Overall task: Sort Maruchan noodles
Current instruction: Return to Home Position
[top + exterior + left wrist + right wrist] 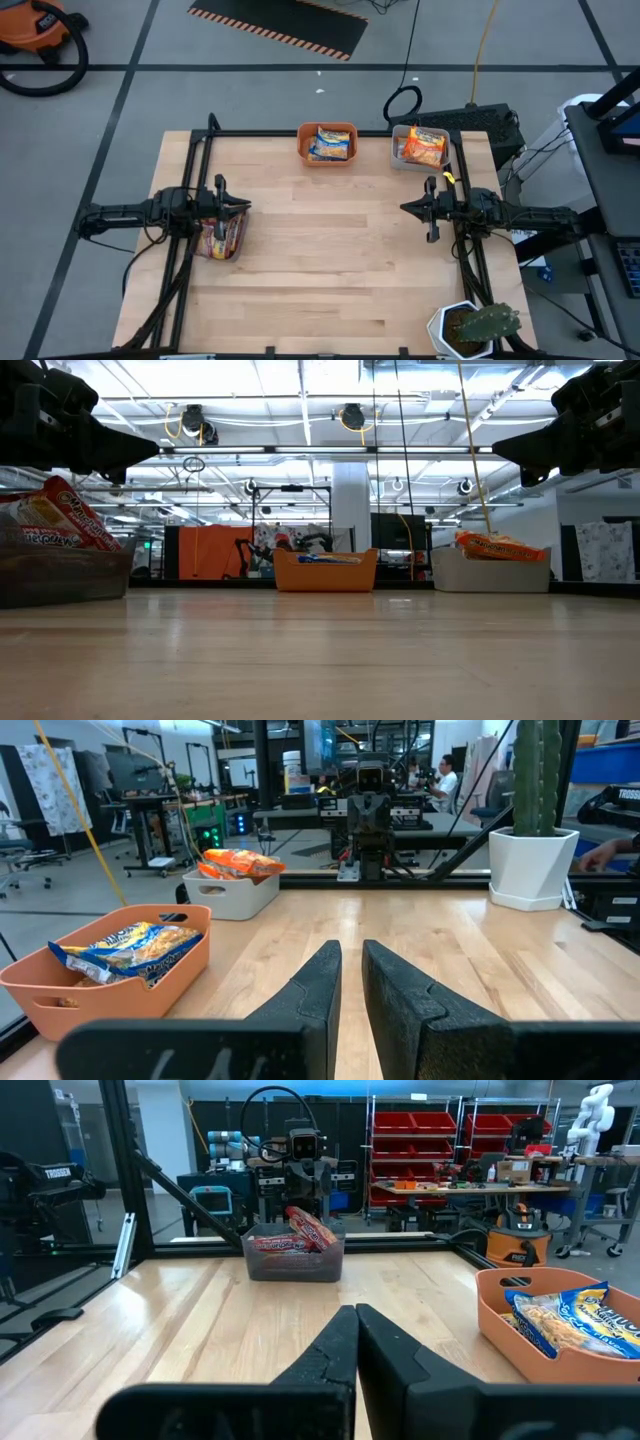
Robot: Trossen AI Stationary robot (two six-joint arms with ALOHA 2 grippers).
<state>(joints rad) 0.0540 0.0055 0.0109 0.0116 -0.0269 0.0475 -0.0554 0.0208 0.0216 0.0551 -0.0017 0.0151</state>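
Note:
The Maruchan noodles lie in three bins. Yellow-blue packets [328, 142] fill the orange bin [327, 157] at the far edge. Orange packets [424, 146] sit in the grey bin [398, 150] beside it. Red-brown packets [308, 1228] stick up out of the clear bin [222, 245] at the table's left side. My left gripper [246, 207] hovers shut just above that clear bin, pointing toward the table's middle. My right gripper [403, 208] hovers shut at the right side, facing it. Neither holds anything.
A potted cactus in a white pot [475, 328] stands at the near right corner. A black frame [200, 150] runs along the table's left, far and right edges. Bare wood [330, 260] lies between the two grippers and toward the near edge.

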